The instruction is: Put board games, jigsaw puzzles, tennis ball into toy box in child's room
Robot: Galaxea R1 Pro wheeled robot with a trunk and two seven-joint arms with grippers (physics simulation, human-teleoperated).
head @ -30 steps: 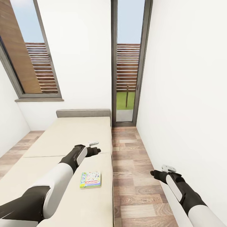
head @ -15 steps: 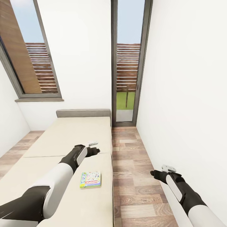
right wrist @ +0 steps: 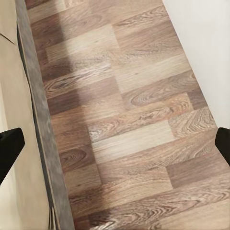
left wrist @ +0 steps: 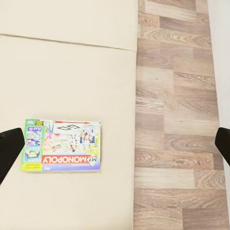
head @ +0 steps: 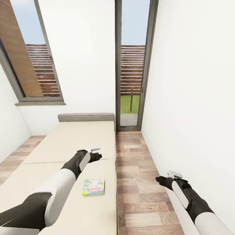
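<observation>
We hold our left gripper (head: 99,156), fingers spread wide and empty, above the bed (head: 65,143), with a green and white board game (head: 94,186) lying near the bed's right edge, where a careless grab could push it onto the floor (head: 137,182).

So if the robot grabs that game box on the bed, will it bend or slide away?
The board game looks like a stiff flat carton, so probably no bending. It lies flat on the soft bed, so it likely won't slide far. Being thin, its edges may be hard to pinch.

bed (head: 68,143) | beige mattress | one board game (head: 94,186) lying flat near edge
</observation>
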